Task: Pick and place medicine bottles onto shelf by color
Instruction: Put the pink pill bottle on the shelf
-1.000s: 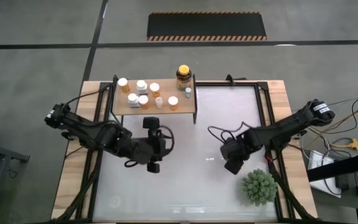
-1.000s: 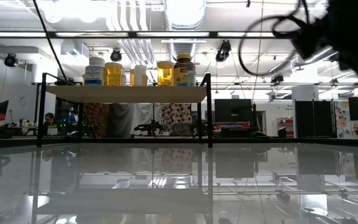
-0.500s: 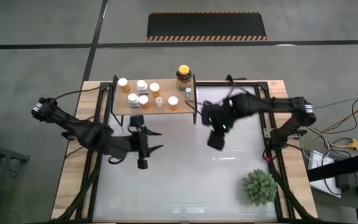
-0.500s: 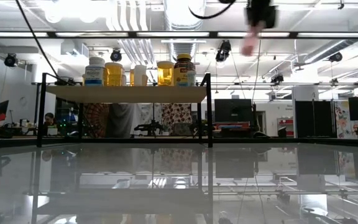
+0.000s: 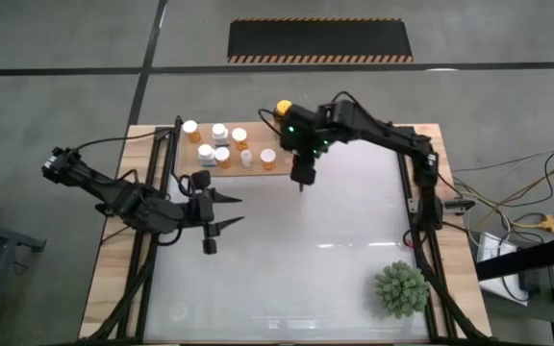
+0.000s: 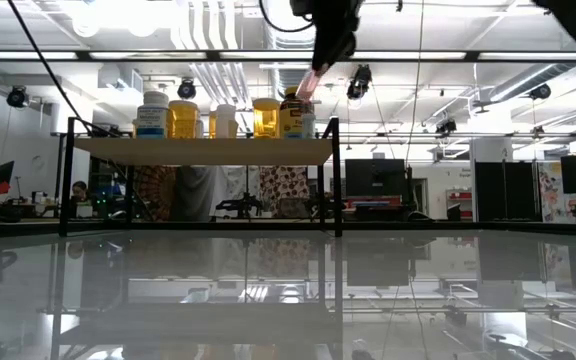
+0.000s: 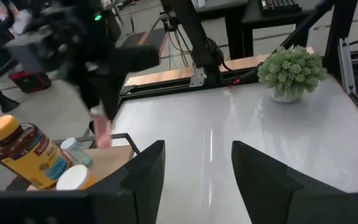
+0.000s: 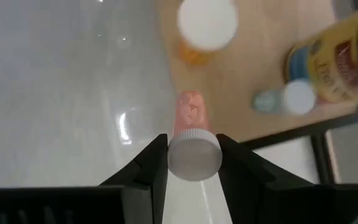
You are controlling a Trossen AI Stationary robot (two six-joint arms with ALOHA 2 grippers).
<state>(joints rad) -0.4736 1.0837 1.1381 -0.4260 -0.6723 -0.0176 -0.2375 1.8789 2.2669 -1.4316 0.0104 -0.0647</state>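
Note:
The shelf [image 5: 186, 165] stands at the table's far left, a light-wood board on a black frame. Several white and orange medicine bottles [image 5: 221, 144] stand on it, with the yellow-capped amber jar [image 5: 284, 115] at its right end. My right gripper [image 5: 302, 175] hangs above the shelf's near right corner, shut on a pinkish-orange bottle [image 8: 190, 112] with a white cap. That bottle also shows in the low view [image 6: 308, 82], above the shelf top [image 6: 203, 150]. My left gripper [image 5: 227, 211] is open and holds nothing, near the table's left side, in front of the shelf. My right gripper pinches the bottle's white cap [image 8: 194, 155] between its two fingers, one on each side. The fingers slant steeply down from above. The bottle hangs below them, cap up and body down, clear of the shelf board [image 8: 247, 81].
A spiky green plant [image 5: 400, 288] sits at the table's near right corner. Below the held bottle an orange bottle [image 8: 207, 25], a small white one [image 8: 284, 99] and the amber jar [image 8: 340, 37] crowd the shelf's right end. Black frame rails run along both table sides.
My right gripper has risen and swung from beside the plant toward the table's far edge and left, to the shelf's right end, rolling its wrist and carrying the bottle. My left gripper has drawn back toward the left edge.

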